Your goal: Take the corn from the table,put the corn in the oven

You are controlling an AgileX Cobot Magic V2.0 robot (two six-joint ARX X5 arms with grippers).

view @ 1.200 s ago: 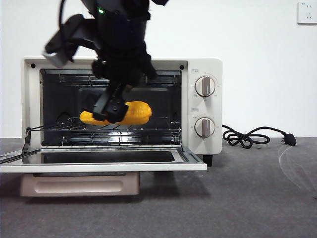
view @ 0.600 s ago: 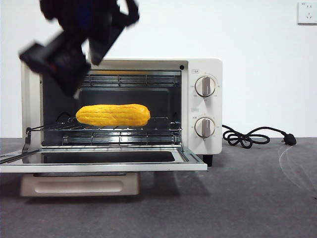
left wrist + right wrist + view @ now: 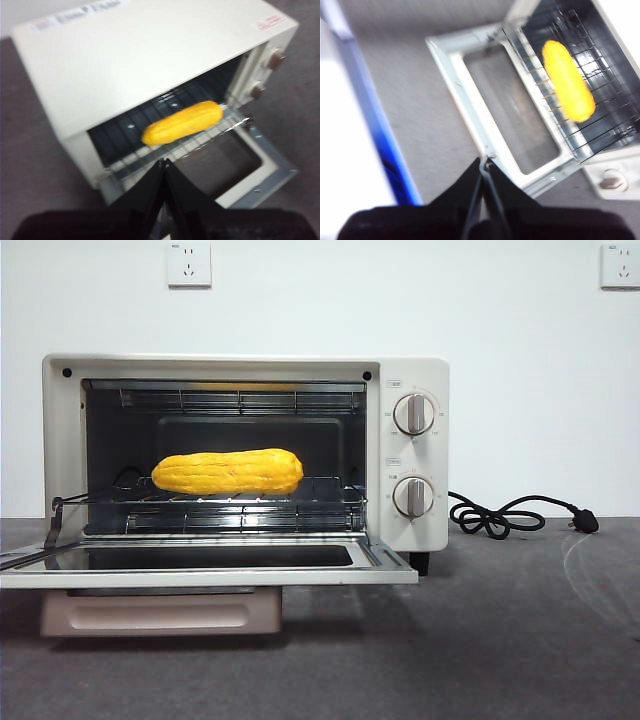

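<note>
From where I sit, the corn (image 3: 228, 471) is lying on the wire rack (image 3: 240, 502) inside the toaster oven (image 3: 245, 455), whose door (image 3: 205, 565) hangs open and flat over the tabletop (image 3: 480, 640). Its long axis runs side to side across the oven mouth, parallel to the tabletop's front edge; in the front view the more tapered tip looks to point away from the two knobs (image 3: 414, 414) and the blunter end toward them, though I'd not swear to it. Both hands are up above and well clear of it. My left hand (image 3: 164, 167) has its jaws pressed together with nothing between them, and looks down over the oven's roof onto the cob; it seems the nearer of the two. My right hand (image 3: 483, 167) is likewise closed and empty, out over the lowered door with the corn further in beyond it. I judge the placing done; if anything remains, it is the door, which the right hand overlooks.
</note>
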